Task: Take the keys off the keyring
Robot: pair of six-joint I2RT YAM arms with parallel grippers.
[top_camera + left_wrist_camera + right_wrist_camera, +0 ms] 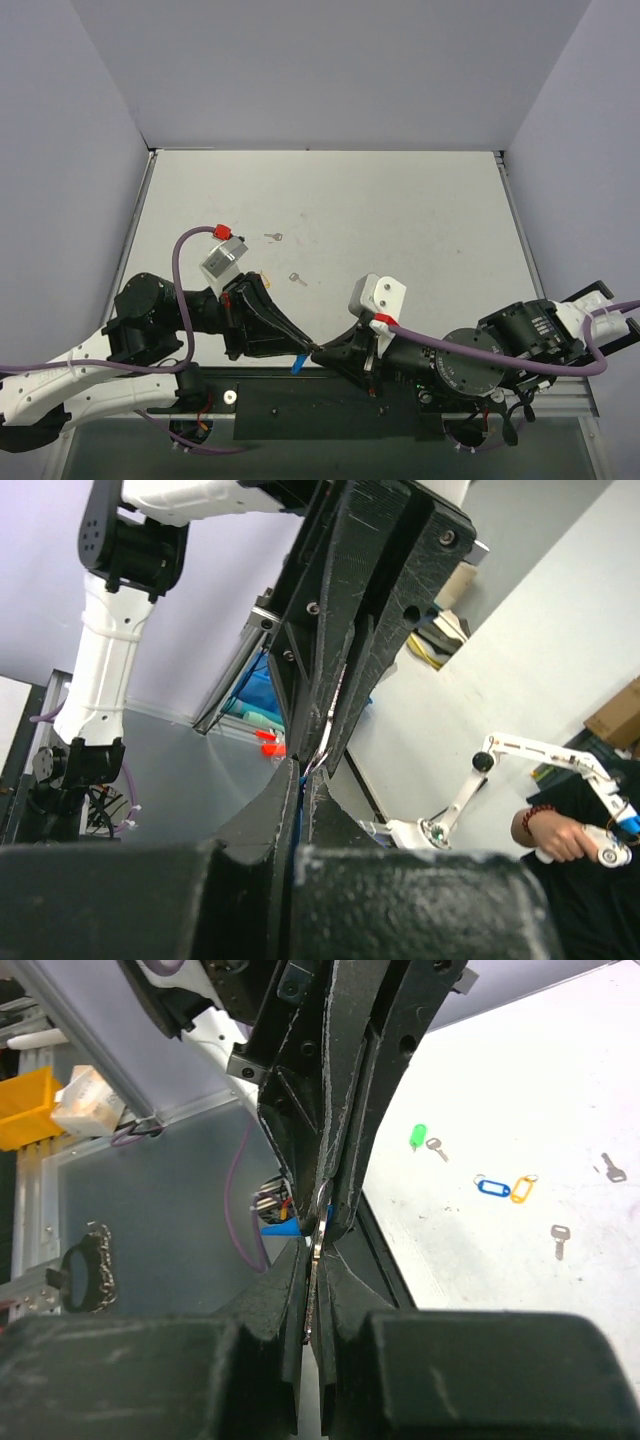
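Well, left claw point(303, 346) pinches the ring point(318, 1212) by the blue tag point(298, 365) and right claw the key, so I'd twist slowly, grip firm.

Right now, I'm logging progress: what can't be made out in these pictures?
Keyring: right wrist view, mostly buried between shut fingers; keys left on it unseen.
Blue tag: top view, partly behind the left gripper; its key hidden.
Loose keys: top view, too small for detail.

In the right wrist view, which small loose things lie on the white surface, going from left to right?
green tag → key beside it → blue tag → yellow tag → lower bare key → upper bare key
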